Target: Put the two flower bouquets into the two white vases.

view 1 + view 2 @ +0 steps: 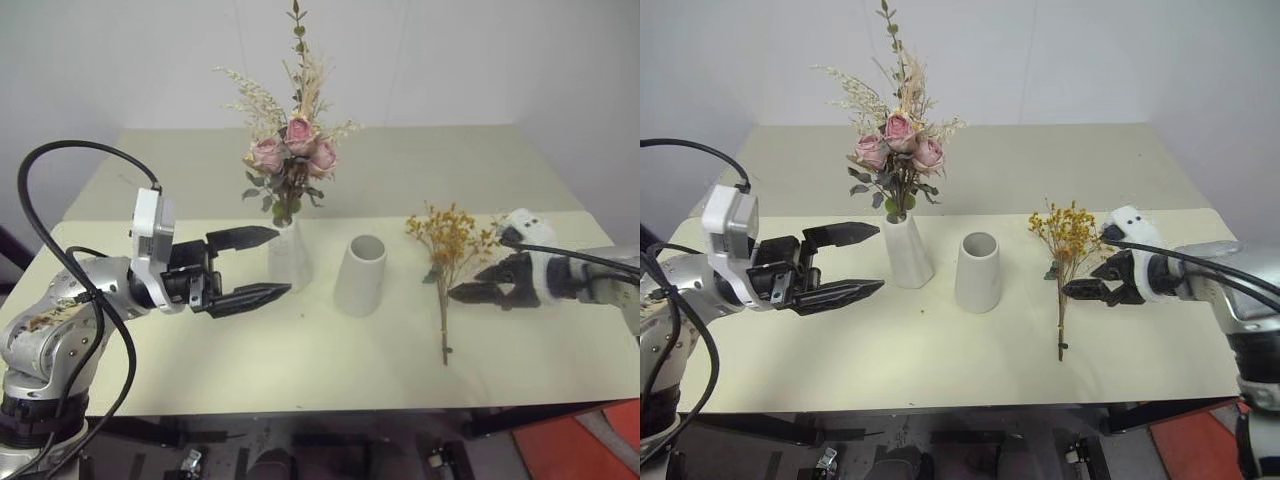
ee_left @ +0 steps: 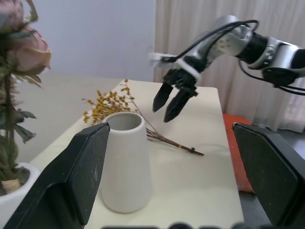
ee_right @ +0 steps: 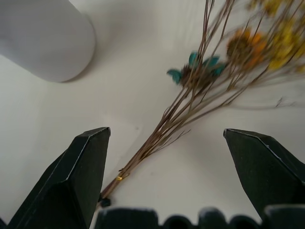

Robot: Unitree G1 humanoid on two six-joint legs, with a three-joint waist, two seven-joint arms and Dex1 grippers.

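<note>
The yellow spray (image 1: 1068,262) lies flat on the desk (image 1: 940,370), blossoms toward the far side and thin brown stems running back toward the near edge, just right of the broad vase (image 1: 978,272), which stands empty. The right gripper (image 1: 1092,283) hangs close over the stems with its jaws wide apart and nothing between them; in its wrist view the stem bundle runs across the gap between the two fingers.

The step in hand looks to be picking up this spray. It would go best with the jaws lowered astride the bunched stems below the blossoms, where they gather tight, not near the loose splayed tips. The stems are thin and light, so a close low to the desk is needed, or some may slip out.

The rose bouquet (image 1: 290,150) already stands in the slim vase (image 1: 289,255). The left gripper (image 1: 255,268), jaws spread and empty, is level just beside that vase; it should keep off it to avoid a knock.
</note>
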